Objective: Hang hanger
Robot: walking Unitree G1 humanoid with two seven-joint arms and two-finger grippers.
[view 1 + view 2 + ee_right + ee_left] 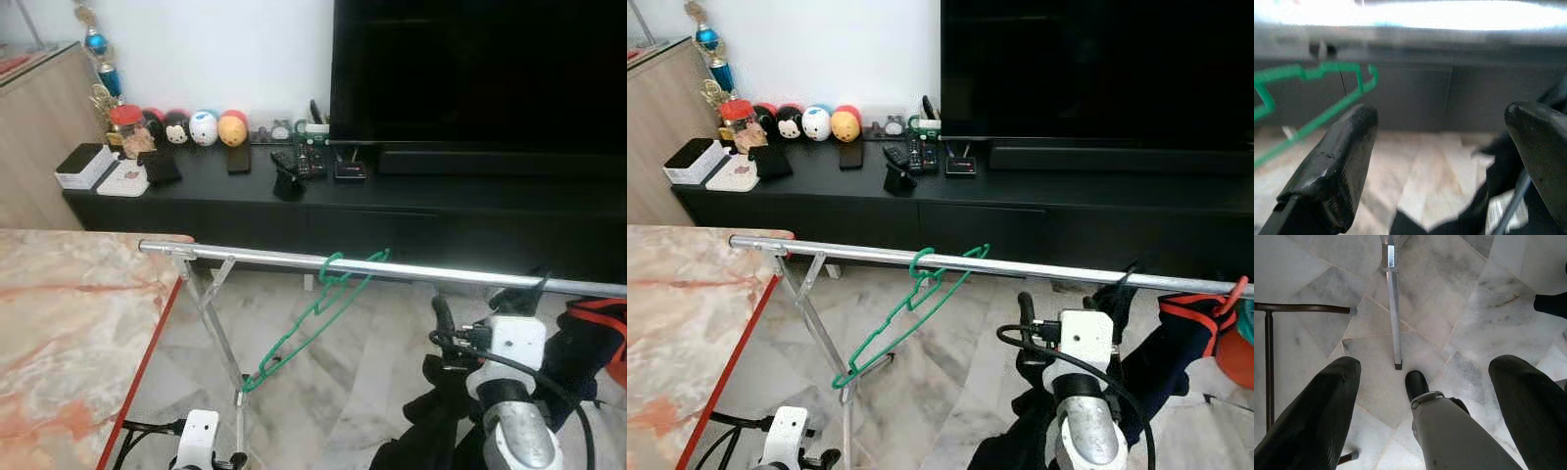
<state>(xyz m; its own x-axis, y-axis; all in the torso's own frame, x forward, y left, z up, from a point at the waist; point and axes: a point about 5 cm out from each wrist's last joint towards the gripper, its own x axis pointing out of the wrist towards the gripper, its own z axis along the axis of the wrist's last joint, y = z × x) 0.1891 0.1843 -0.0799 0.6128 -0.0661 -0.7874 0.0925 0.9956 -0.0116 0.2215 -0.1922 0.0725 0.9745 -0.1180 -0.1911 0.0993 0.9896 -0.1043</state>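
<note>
Right tool point(1442, 161) wide open, empty.

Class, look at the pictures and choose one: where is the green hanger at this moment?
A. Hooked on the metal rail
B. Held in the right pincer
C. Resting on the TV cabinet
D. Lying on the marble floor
A. The hanger hangs by its hook from the rail, tilted, while the right pincer is open and apart from it.
</note>
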